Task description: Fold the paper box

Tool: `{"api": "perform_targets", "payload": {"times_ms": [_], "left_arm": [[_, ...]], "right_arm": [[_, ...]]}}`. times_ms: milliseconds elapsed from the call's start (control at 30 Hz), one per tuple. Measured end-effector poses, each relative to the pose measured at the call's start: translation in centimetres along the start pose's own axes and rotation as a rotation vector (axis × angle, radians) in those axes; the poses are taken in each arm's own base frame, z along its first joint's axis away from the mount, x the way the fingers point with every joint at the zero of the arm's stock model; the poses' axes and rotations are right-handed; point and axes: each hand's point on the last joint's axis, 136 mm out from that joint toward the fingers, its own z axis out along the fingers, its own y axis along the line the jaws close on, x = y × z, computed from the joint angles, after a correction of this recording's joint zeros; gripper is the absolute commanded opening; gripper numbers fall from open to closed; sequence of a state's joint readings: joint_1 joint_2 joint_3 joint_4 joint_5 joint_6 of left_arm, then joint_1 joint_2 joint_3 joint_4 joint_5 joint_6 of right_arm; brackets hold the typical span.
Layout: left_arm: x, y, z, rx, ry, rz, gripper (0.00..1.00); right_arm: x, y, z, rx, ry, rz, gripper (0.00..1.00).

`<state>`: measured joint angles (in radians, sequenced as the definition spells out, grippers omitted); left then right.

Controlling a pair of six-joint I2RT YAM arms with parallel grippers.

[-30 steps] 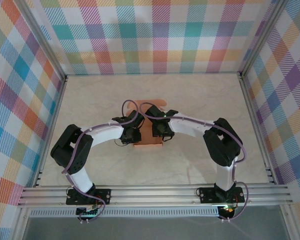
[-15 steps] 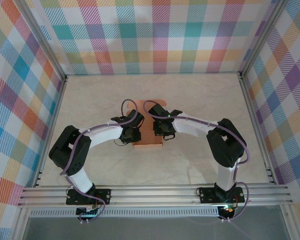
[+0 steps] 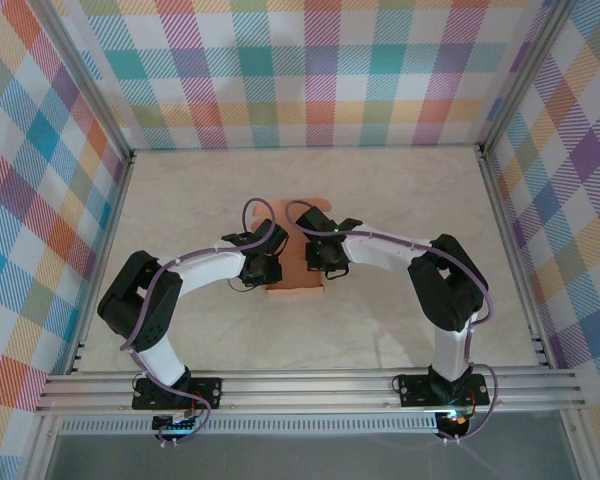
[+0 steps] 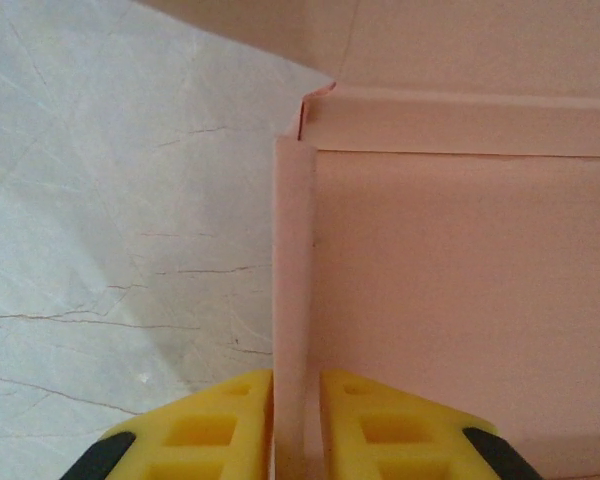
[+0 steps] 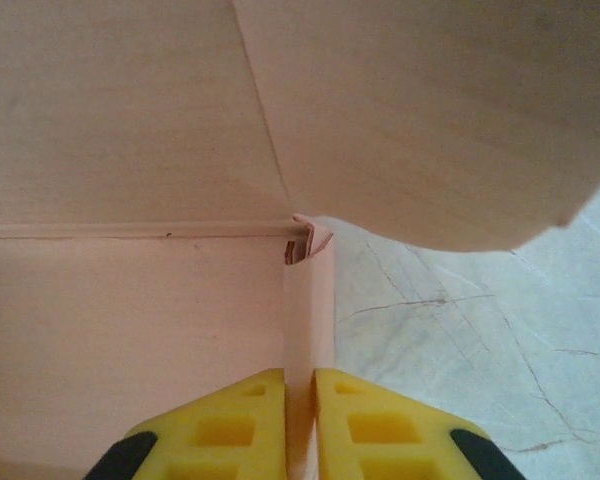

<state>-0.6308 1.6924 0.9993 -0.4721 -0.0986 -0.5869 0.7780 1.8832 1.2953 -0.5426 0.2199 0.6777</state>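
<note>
The right hand (image 5: 299,375) has just pinched shut on the right wall of the box (image 3: 293,287), at the middle of the table (image 3: 400,200), while the left hand (image 4: 297,382) stays clamped on the left wall, so both walls look held upright for folding.

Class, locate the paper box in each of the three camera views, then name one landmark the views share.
Top external: paper box sits near the middle of the picture.
Left wrist: fills right and top; left gripper pinches its side wall, bottom centre.
Right wrist: fills left and top; right gripper pinches its side wall, bottom centre.
Shared landmark: the pale marbled tabletop.
</note>
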Motion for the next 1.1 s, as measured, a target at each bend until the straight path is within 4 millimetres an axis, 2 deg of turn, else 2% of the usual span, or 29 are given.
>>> {"api": "perform_targets", "payload": {"times_ms": [167, 333, 467, 567, 600, 633, 1100], "left_arm": [[0.0, 0.0, 0.0, -0.001, 0.0, 0.0, 0.19], [0.0, 0.0, 0.0, 0.0, 0.0, 0.0, 0.19], [0.3, 0.2, 0.2, -0.003, 0.006, 0.001, 0.18], [0.4, 0.3, 0.3, -0.004, 0.008, 0.001, 0.18], [0.4, 0.3, 0.3, -0.003, 0.009, 0.001, 0.18], [0.4, 0.2, 0.3, -0.002, 0.009, 0.001, 0.18], [0.6, 0.0, 0.6, 0.02, 0.008, -0.015, 0.18]], "right_arm": [[-0.5, -0.1, 0.1, 0.031, -0.003, -0.008, 0.09], [-1.0, -0.1, 0.6, 0.067, -0.007, -0.019, 0.15], [-0.1, -0.6, 2.0, 0.101, 0.024, -0.028, 0.12], [-0.1, -0.8, 2.1, 0.112, 0.024, -0.03, 0.1], [-0.1, -0.8, 2.1, 0.117, 0.025, -0.032, 0.08], [-0.2, -0.8, 2.1, 0.123, 0.025, -0.034, 0.01], [-1.1, -1.1, 2.7, 0.296, 0.005, -0.108, 0.0]]}}
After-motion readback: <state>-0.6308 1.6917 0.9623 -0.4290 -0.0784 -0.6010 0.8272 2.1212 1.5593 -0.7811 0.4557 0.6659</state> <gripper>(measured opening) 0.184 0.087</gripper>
